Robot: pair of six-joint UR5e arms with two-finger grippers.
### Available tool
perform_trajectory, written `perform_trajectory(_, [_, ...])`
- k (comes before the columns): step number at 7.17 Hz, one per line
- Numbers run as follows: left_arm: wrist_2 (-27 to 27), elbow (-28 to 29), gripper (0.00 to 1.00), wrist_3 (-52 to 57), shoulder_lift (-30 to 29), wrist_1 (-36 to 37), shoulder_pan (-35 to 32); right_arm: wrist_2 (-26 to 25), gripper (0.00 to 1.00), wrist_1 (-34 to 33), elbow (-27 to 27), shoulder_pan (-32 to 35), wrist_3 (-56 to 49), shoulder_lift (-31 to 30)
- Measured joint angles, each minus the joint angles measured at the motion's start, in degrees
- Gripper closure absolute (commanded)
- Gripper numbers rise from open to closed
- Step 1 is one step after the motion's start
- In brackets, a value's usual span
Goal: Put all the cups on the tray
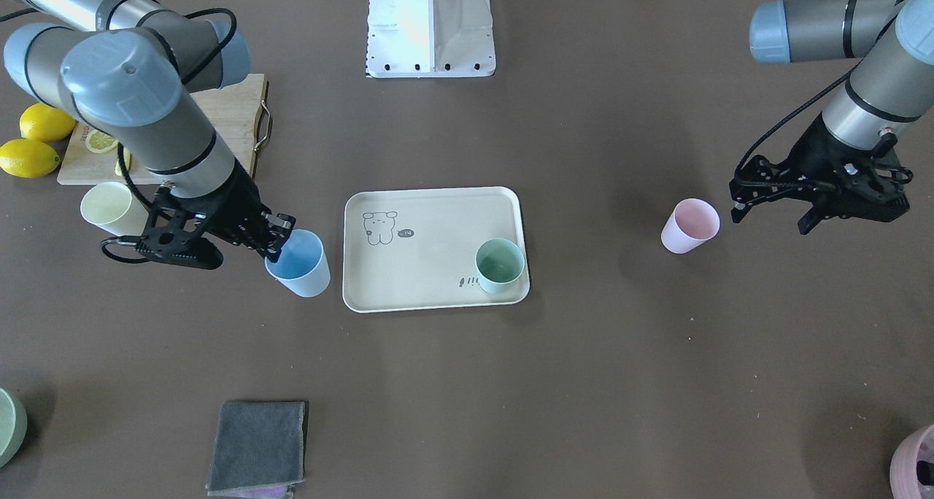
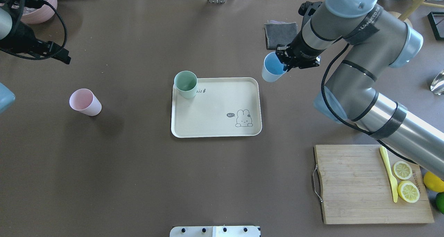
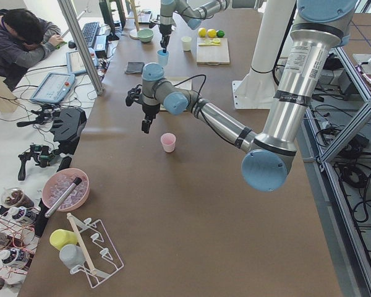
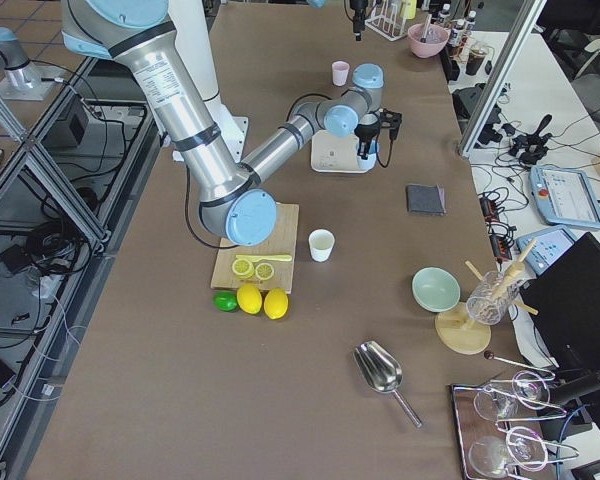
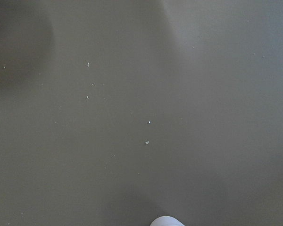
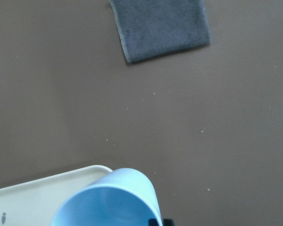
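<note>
The cream tray [image 1: 430,295] [image 2: 215,131] lies at the table's middle. A mint green cup [image 1: 500,265] [image 2: 185,84] stands upright in one of its corners. My right gripper [image 1: 281,236] [image 2: 282,62] is shut on the rim of the light blue cup [image 1: 299,262] [image 2: 273,68] [image 6: 108,197], which hangs slightly tilted just beside the tray's short edge. The pink cup [image 1: 689,225] [image 2: 85,102] stands on the table. My left gripper [image 1: 770,218] [image 2: 64,58] is open and empty beside it, apart from it. The pale yellow cup [image 1: 109,207] [image 4: 321,244] stands by the cutting board.
A wooden cutting board [image 2: 371,185] holds lemon slices and a yellow knife, with whole lemons [image 1: 33,141] beside it. A grey cloth [image 1: 259,448] lies near the far edge. A sage bowl [image 1: 9,426] and a mauve pot [image 1: 916,462] sit at the far corners.
</note>
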Motion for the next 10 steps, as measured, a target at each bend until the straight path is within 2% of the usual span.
perform_trajectory(2, [0.3,0.7,0.02,-0.1,0.9,-1.5,0.4,-4.0,1.0,-0.4,-4.1,-4.7,5.2,5.1])
perform_trajectory(3, [0.3,1.1,0.01,-0.2,0.9,-1.7,0.9,-5.4,0.73,-0.3,-6.9,-6.5,6.9,7.5])
perform_trajectory(4, [0.3,1.4,0.01,-0.3,1.2,-1.8,1.4,-6.6,0.33,-0.2,-8.6,-8.0,7.6,8.4])
perform_trajectory(5, [0.3,1.7,0.01,-0.3,1.8,-1.9,2.0,-7.6,0.02,-0.1,-9.3,-9.1,8.1,8.8])
perform_trajectory(7, [0.4,2.5,0.02,-0.5,3.1,-2.8,3.5,-9.6,0.0,0.1,-9.3,-10.3,9.1,9.0])
perform_trajectory(8, [0.4,3.7,0.08,-1.4,3.3,-4.3,4.5,-9.7,0.0,0.0,-8.4,-9.9,8.8,9.1])
perform_trajectory(9, [0.4,5.6,0.23,-3.2,3.4,-7.3,5.6,-8.6,0.0,-0.9,-6.6,-8.5,8.0,9.0])
perform_trajectory(10, [0.4,7.5,0.55,-5.0,3.5,-10.7,6.4,-6.5,0.0,-2.9,-4.1,-6.6,7.0,8.7])
